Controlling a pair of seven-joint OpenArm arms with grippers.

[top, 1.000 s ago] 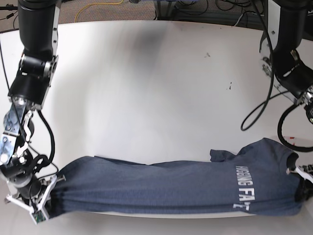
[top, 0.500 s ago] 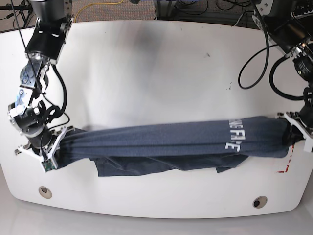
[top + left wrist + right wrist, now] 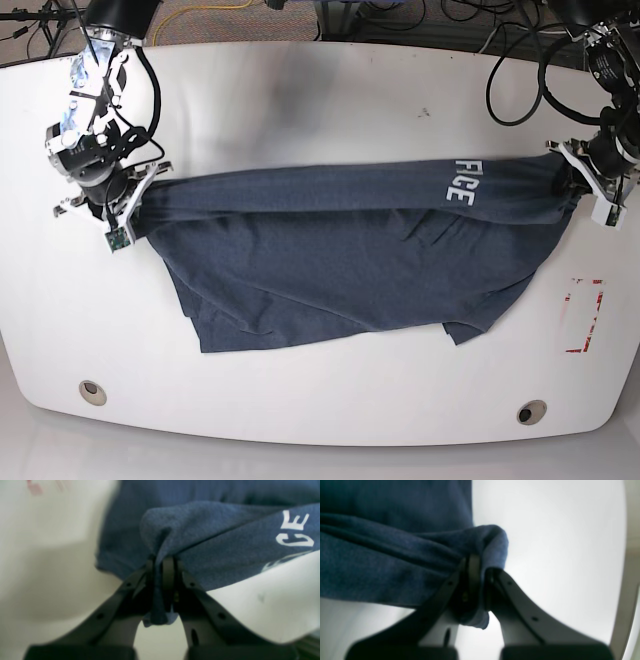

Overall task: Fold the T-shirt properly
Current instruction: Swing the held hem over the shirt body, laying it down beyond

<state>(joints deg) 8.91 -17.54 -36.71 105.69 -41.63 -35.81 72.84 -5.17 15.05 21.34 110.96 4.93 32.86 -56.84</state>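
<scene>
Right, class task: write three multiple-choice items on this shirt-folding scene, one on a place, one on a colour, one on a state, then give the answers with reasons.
1. Where do the white letters on the T-shirt sit?
A. near the end held by the left gripper
B. near the end held by the right gripper
C. on the bottom hem in the middle

2. What colour is the T-shirt?
A. red
B. dark navy blue
C. white

3. What are the two grippers doing?
A. both open above the table
B. only one holds cloth
C. both shut on the T-shirt

Answers:
1 A: in the base view the letters lie close to the left gripper, and the left wrist view shows them beside its fingers.
2 B: every view shows dark blue cloth.
3 C: each wrist view shows cloth pinched between closed fingers, at the left gripper and at the right gripper.
</scene>
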